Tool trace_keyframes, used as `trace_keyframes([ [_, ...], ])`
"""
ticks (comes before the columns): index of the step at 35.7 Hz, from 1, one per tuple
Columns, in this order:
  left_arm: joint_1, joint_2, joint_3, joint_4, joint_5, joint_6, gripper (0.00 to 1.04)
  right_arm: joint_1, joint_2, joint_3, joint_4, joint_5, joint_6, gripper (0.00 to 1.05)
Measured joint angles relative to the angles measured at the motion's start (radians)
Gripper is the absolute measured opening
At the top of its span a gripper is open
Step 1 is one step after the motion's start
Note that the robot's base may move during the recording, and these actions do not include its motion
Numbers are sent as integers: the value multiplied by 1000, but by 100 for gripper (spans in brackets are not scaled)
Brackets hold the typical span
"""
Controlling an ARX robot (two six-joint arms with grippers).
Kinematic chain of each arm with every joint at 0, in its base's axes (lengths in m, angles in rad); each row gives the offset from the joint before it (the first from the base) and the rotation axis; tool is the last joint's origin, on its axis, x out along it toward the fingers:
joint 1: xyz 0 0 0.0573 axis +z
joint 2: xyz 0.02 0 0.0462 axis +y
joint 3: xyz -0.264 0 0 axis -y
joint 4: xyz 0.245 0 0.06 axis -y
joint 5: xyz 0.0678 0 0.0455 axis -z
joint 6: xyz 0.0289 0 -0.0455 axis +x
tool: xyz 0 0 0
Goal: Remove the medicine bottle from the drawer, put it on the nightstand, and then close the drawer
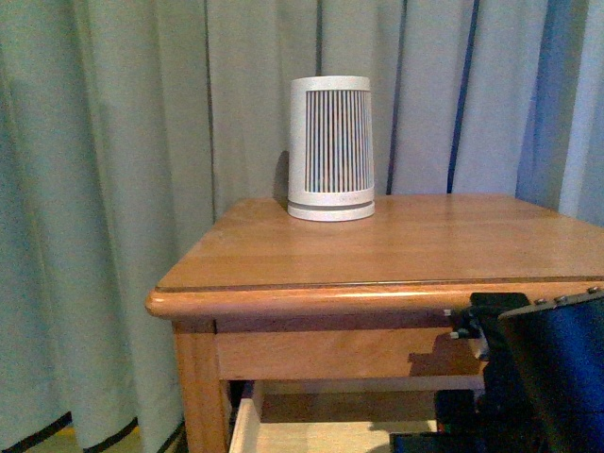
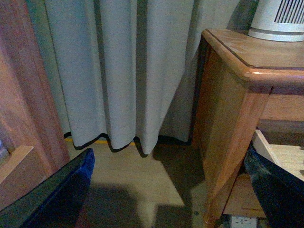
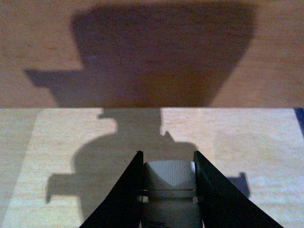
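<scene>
A white tapered canister (image 1: 330, 149) with dark vertical stripes stands in the upper centre of the front view, at the back of the glossy, round-edged nightstand (image 1: 396, 250), with pale pleated curtains (image 1: 113, 189) behind. At the bottom edge the drawer (image 1: 321, 436) is open, and the dark right arm (image 1: 552, 377) blocks its right part. Only the right wrist view shows the medicine bottle (image 3: 169, 190). It is inside the drawer over the pale grained bottom, its ribbed white cap clamped by the right gripper (image 3: 167, 156). The left gripper (image 2: 168, 159) is spread wide and empty beside the nightstand.
</scene>
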State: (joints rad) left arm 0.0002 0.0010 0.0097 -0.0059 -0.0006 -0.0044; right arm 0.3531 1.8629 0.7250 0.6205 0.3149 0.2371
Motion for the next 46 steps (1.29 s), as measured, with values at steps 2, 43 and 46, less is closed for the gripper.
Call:
trace_keyframes([
  [2, 0, 0, 0, 0, 0, 0, 98, 4, -56, -21, -63, 0, 27, 28],
  [43, 0, 0, 0, 0, 0, 0, 98, -277, -228, 562, -590, -45, -101, 28],
  [46, 0, 0, 0, 0, 0, 0, 98, -279, -174, 579, -605, -47, -76, 28],
])
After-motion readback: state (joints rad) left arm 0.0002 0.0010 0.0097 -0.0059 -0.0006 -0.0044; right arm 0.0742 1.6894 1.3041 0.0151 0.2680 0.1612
